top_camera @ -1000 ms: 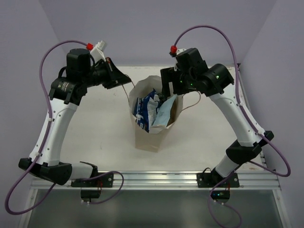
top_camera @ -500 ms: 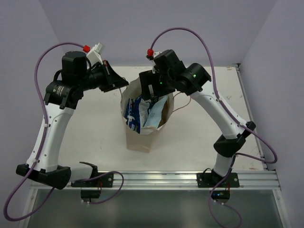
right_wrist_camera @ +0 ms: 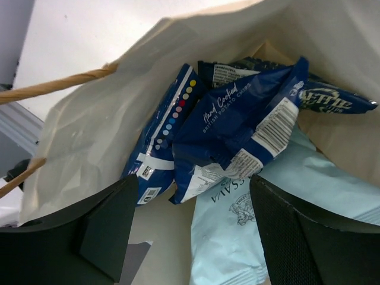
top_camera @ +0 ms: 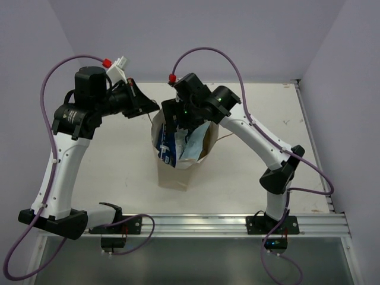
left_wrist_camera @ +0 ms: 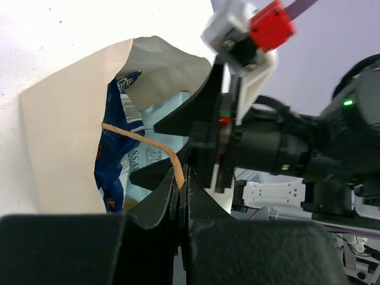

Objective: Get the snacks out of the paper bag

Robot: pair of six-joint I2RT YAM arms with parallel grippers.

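Observation:
The tan paper bag (top_camera: 178, 169) stands upright mid-table with its mouth open. Dark blue packets (top_camera: 165, 145) and a light blue packet (top_camera: 193, 146) stick up inside it. My left gripper (top_camera: 155, 107) is shut on the bag's brown cord handle (left_wrist_camera: 142, 138) at the left rim, pinched at the fingertips (left_wrist_camera: 180, 185). My right gripper (top_camera: 177, 122) is open and empty, just over the bag mouth. In the right wrist view its fingers (right_wrist_camera: 101, 228) straddle the dark blue packets (right_wrist_camera: 237, 124) and the light blue packet (right_wrist_camera: 255, 231) below, touching none.
The bag's other cord handle (top_camera: 228, 133) loops out to its right. The bag's inner wall (right_wrist_camera: 89, 136) stands close by my right gripper's left finger. Purple walls close in the table at the back and sides.
My right arm has swung left and brought its open gripper over the bag mouth. The bag has shifted a little left, with my left gripper still holding the handle.

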